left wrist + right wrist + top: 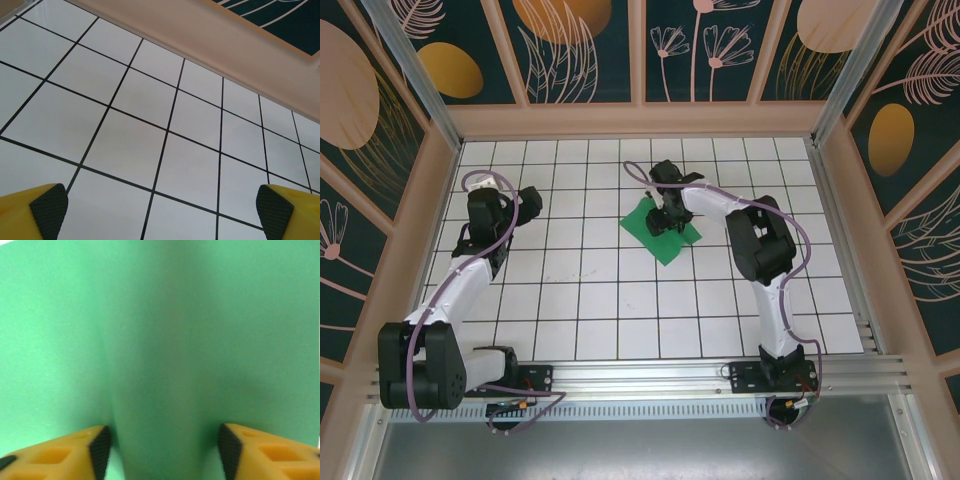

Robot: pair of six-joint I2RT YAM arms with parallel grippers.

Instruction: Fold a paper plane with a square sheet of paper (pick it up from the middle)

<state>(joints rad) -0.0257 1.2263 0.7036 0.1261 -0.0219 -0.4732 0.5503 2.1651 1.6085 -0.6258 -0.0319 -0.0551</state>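
Since the square sheet of paper (672, 244) lay flat on the counter (580, 290) right of centre, directly under the right pincer (665, 218), the right arm was plainly the nearer one; the left pincer (525, 200) sat well apart over bare tiles, jaws wide

Right wrist view: right pincer (162, 450) narrowed partway, straddling a raised hump in the middle of the sheet (210, 315). Hump ran straight away from the camera, across the closing line, so a squeeze should catch it. Pads (101, 452) looked to be against its flanks, but I couldn't tell if the pinch was firm

Sheet was bright green, plain, unfolded, turned like a diamond to the tile grid. Being square it had no long axis; only the hump gave a direction

Left wrist view: left pincer (160, 205) had nothing between the fingers, just white tiles
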